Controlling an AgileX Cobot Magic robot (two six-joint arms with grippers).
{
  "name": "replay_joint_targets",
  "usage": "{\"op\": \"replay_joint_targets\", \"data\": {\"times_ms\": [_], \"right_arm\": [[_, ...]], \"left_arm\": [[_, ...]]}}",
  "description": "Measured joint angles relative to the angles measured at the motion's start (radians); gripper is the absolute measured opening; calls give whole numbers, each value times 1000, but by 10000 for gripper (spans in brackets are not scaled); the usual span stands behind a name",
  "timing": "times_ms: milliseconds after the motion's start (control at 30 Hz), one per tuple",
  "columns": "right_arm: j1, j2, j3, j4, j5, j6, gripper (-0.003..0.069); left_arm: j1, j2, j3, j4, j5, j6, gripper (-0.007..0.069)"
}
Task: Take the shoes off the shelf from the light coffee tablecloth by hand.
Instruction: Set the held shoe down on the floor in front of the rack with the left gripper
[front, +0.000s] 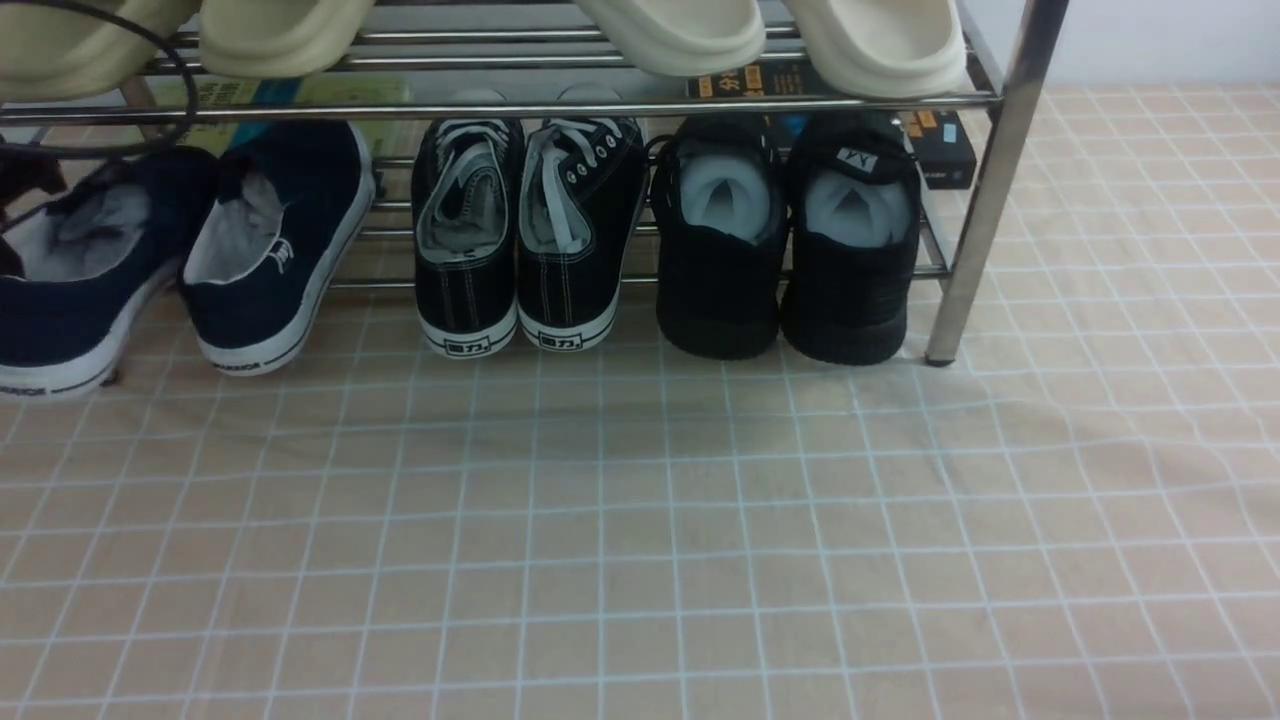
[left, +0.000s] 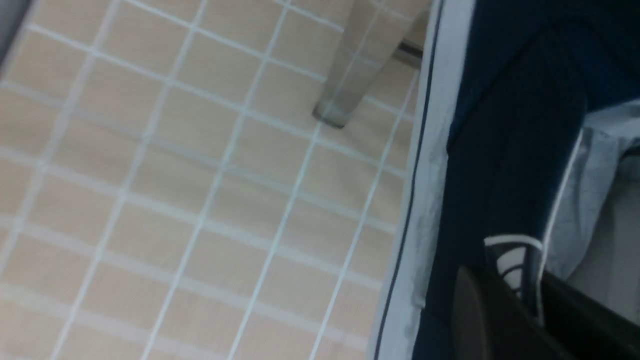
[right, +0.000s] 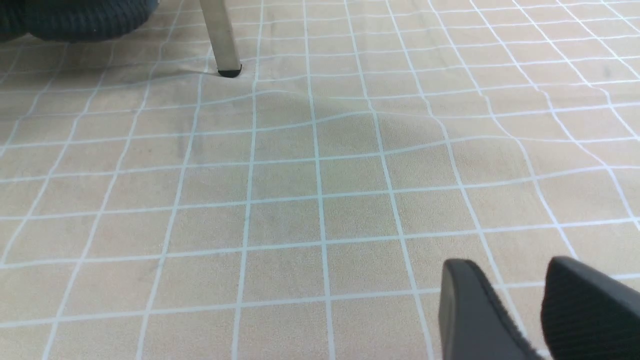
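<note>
While pinching the navy sneaker (front: 70, 320) by its thin collar with the left gripper (left: 515, 300) at the shoe rack's (front: 975, 220) left end, risks twisting and snagging it. Right gripper (right: 505, 265) agape.

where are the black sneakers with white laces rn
In the front view, the black lace-up sneakers sit left of centre on the chrome rack, between the navy slip-ons and the all-black sneakers.
</note>
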Motion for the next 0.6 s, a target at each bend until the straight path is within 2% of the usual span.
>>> {"op": "replay_joint_targets", "data": {"times_ms": [100,200,300,500,600], "right_arm": [[0,0,0,0,0,0,240],[0,0,0,0,0,0,240],[0,0,0,0,0,0,240],[0,0,0,0,0,0,240],[0,0,0,0,0,0,240]], "left_arm": [[0,-85,0,65,91,-46,45],[0,-191,0,166,262,-107,45],[0,-249,10,242,368,-141,45],[0,-336,132,257,368,-181,45],[0,-366,251,235,304,-201,45]]}}
